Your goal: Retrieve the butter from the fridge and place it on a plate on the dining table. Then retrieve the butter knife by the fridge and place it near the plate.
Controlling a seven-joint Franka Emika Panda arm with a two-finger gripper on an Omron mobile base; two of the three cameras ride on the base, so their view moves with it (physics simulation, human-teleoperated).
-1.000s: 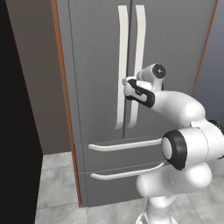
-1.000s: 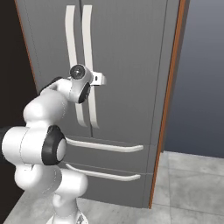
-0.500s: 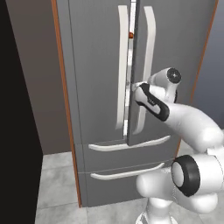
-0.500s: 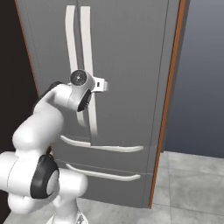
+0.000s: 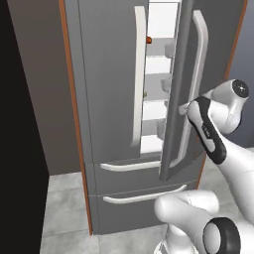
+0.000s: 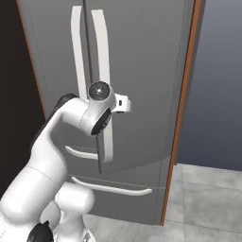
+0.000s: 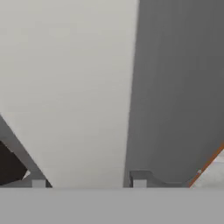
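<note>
Fridge (image 5: 109, 74) is tall, dark grey, smooth matte, with an orange-brown side panel along each outer edge. Its right door (image 5: 178, 74) is swung partly open; the left door is shut. The gap between them shows a white interior with stacked shelves (image 5: 156, 106), a narrow vertical slot, wider at top. A small reddish-brown round item (image 5: 149, 39) sits on an upper shelf at the slot's left edge. Butter can't be made out in the opening.

Handles are long, curved, white and run vertically; two horizontal white pulls cross the bottom drawers (image 5: 134, 198).

Gripper (image 5: 184, 108) is at the right door's handle (image 5: 198, 74), about mid-height, touching or wrapped round it; jaw width can't be told, since the hand view is too close, all white handle surface beside grey door. In the right base view the gripper (image 6: 124, 104) sits against the same handle (image 6: 103, 71).

Room to move: black void left of fridge, grey tiled floor (image 5: 64, 208) in front, open floor and blue-grey wall (image 6: 217, 85) to the right.
</note>
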